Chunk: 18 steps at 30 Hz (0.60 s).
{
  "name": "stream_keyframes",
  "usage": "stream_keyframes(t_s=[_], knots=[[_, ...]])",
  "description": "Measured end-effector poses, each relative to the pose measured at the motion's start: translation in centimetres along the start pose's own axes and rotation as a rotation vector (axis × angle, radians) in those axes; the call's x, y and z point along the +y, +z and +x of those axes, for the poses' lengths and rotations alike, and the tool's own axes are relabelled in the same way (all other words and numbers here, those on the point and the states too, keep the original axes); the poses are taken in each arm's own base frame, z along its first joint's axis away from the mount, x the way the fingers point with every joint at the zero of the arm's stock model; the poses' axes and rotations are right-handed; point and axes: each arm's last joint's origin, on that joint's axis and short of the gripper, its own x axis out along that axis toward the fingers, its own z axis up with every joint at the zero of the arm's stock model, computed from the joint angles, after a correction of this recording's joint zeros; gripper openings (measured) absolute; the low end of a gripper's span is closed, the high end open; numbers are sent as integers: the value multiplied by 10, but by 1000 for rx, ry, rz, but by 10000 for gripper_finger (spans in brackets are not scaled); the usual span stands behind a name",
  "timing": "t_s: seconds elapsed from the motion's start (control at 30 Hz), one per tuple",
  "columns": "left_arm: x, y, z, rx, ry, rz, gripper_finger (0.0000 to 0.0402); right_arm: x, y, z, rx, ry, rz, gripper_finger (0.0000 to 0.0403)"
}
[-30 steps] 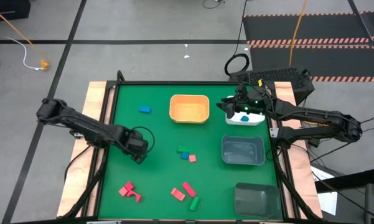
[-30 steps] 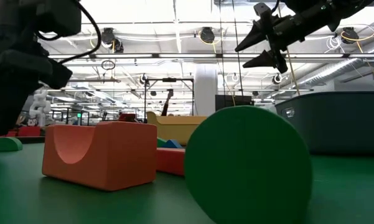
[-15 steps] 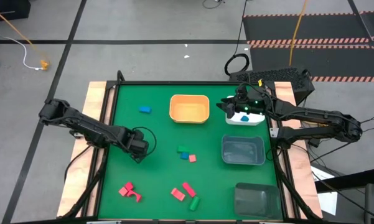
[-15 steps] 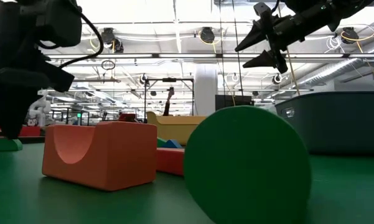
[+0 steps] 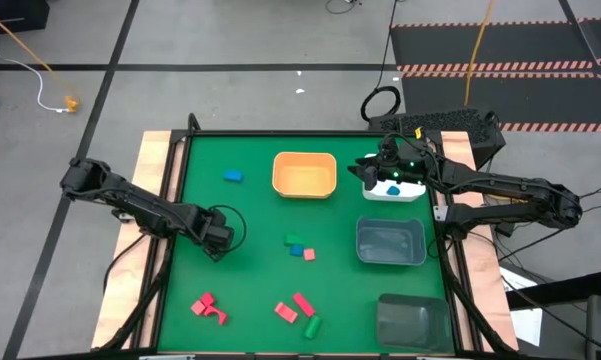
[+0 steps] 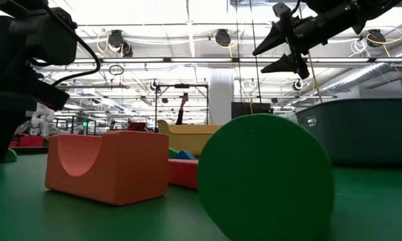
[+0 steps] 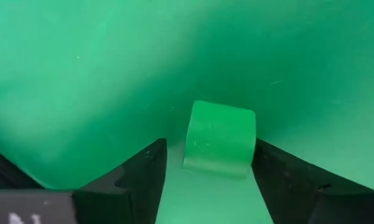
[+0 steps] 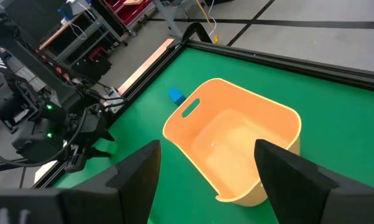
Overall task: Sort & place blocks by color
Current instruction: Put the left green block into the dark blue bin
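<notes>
My left gripper (image 5: pixel 217 243) is low over the green mat near the table's left side and is open. In the left wrist view (image 7: pixel 208 149) a small green block (image 7: pixel 219 138) lies flat on the mat between its two fingers. My right gripper (image 5: pixel 372 172) hangs open above the white bin (image 5: pixel 395 188), high in the low view (image 6: pixel 281 47). Other blocks lie on the mat: a blue one (image 5: pixel 233 176), a green and blue pair (image 5: pixel 294 240), a red cube (image 5: pixel 309 254), red pieces (image 5: pixel 208 307) (image 5: pixel 295 307) and a green one (image 5: pixel 312 326). My left gripper has one finger (image 7: pixel 280 180) right against the green block's side (image 7: pixel 252 143), and the other finger stands a little apart from it. Whether it touches, I cannot tell. The fingers come from above and the block rests on the mat.
An orange bin (image 5: pixel 304 174) stands at the far middle, with a grey bin (image 5: pixel 390 242) and a darker one (image 5: pixel 412 320) along the right side. Something blue lies in the white bin. A red arch block (image 6: pixel 107 164) and a green cylinder (image 6: pixel 264 177) fill the low view's foreground.
My left gripper has shifted slightly toward the table's left edge and sunk toward the mat, so that it now hides most of the small green block in the low view. My right arm has kept still.
</notes>
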Motion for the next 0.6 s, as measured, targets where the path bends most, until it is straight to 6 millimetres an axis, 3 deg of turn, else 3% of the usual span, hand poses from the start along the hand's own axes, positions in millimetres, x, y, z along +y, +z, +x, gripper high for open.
stream_keyframes(t_s=[0.2, 0.47, 0.6], knots=[[-1, 0, 0, 7, -20, -15, 134, 0, 0, 0, 0, 0, 0, 249], [-3, 3, -9, 4, -68, -68, 135, 0, 0, 0, 1, 3, 19, 249], [-8, 15, -32, -125, -171, -104, 135, 4, 1, 0, 7, 64, 45, 249]])
